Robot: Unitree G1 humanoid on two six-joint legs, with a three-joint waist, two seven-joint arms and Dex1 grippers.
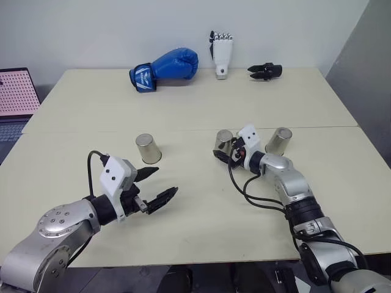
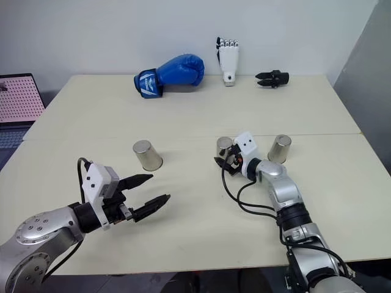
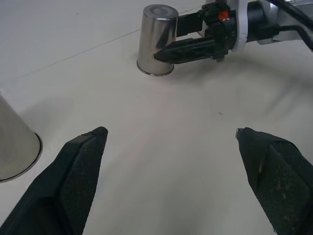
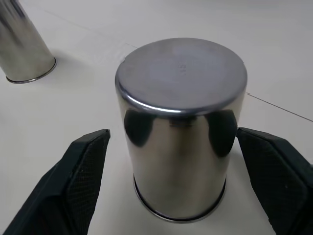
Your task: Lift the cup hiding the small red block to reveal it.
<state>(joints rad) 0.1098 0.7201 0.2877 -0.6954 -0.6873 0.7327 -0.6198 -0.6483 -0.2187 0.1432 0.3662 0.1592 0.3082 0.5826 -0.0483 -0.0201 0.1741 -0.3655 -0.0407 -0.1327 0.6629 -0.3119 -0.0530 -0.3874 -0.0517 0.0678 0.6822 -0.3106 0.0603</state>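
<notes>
Beige bench (image 1: pixel 201 226), three inverted cups. Right hand (image 4: pixel 171 186) apart, straddling middle cup (image 4: pixel 180 127), ungripped; left hand (image 1: pixel 156 186) apart, idle. Next: clamp, lift straight.

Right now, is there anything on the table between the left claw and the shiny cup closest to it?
No. In the left eye view, only bare table lies between the open left claw and the nearest cup.

The shiny silver cup (image 4: pixel 181 129) stands upside down on the table, middle of three.
</notes>
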